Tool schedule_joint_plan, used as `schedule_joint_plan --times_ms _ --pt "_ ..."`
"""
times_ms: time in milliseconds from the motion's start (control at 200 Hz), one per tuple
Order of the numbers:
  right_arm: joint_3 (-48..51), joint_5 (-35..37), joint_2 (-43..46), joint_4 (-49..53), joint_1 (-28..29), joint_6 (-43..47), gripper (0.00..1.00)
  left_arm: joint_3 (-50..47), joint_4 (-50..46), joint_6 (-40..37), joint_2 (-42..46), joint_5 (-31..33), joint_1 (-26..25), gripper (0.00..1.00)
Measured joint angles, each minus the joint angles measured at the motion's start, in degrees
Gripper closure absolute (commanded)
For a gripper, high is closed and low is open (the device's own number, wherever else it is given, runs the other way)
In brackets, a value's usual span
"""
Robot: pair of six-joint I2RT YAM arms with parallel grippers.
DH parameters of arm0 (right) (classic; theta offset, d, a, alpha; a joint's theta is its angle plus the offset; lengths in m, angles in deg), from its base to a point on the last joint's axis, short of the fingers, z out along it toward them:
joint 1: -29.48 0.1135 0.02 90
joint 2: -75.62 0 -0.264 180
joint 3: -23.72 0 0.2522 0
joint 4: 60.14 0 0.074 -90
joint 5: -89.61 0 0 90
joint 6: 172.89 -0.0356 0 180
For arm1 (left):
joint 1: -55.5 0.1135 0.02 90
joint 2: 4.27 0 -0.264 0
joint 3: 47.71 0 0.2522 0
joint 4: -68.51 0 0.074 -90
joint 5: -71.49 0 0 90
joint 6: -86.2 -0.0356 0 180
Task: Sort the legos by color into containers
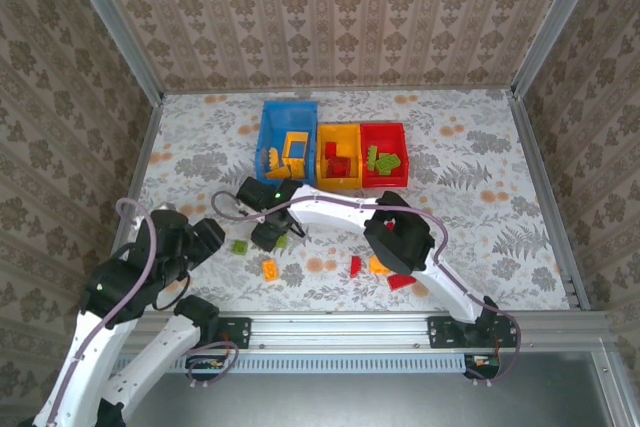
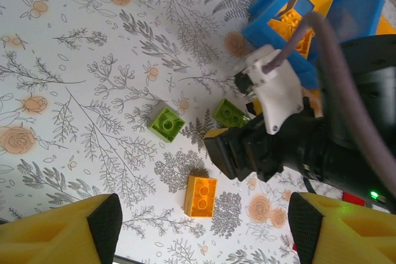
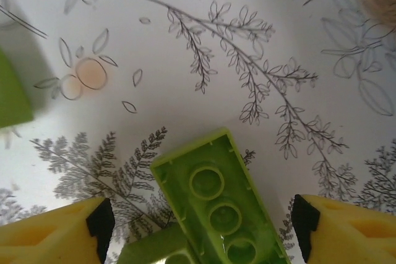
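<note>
Floral counter point(image 1: 480, 147): just near-side of the blue bin point(image 1: 289, 105), your right tool point(image 3: 202, 216) hangs spread apart around an upturned green brick point(image 3: 213, 190); likely next, close on it and lift.

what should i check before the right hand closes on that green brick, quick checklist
1. Right hand open: ok, fingers wide apart.
2. Long light green plastic brick between the fingers: ok, hollow side up.
3. Brick square to the fingers: not ok, it lies slanted.
4. Neighbouring green brick outside the grip: not ok, also between the fingers.
5. Red plastic bin holding green pieces has room: ok.
6. Left hand clear of the right arm: cannot tell; it is open to the left of an orange brick.
</note>
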Motion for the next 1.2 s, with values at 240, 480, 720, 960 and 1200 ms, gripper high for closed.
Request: schedule_joint_plan --times_ms 240,480,720,960,1200 --pt "-4.48 0.24 -2.73 2.91 -0.42 -1.31 0.62 -0.79 0.09 0.24 1.7 -1.36 0.0 0.27" --pt "-4.9 1.29 -2.82 3.08 -1.25 -1.36 0.76 -1.9 1.86 0.15 1.68 -3.37 0.0 0.28" --pt "1.95 4.07 7.21 1.22 -4.13 -2.14 0.77 -1.79 13.14 -4.66 -6.23 -9.22 -0.7 0.3" --pt "22.64 4.52 33.11 -7.37 -18.91 -9.79 0.75 8.13 25.9 -14.86 -27.23 -11.21 -8.31 0.29" --pt "30.21 1.33 32.72 -9.44 -37.73 -17.42 0.71 19.06 33.33 -24.85 -46.29 -11.69 -17.77 0.29"
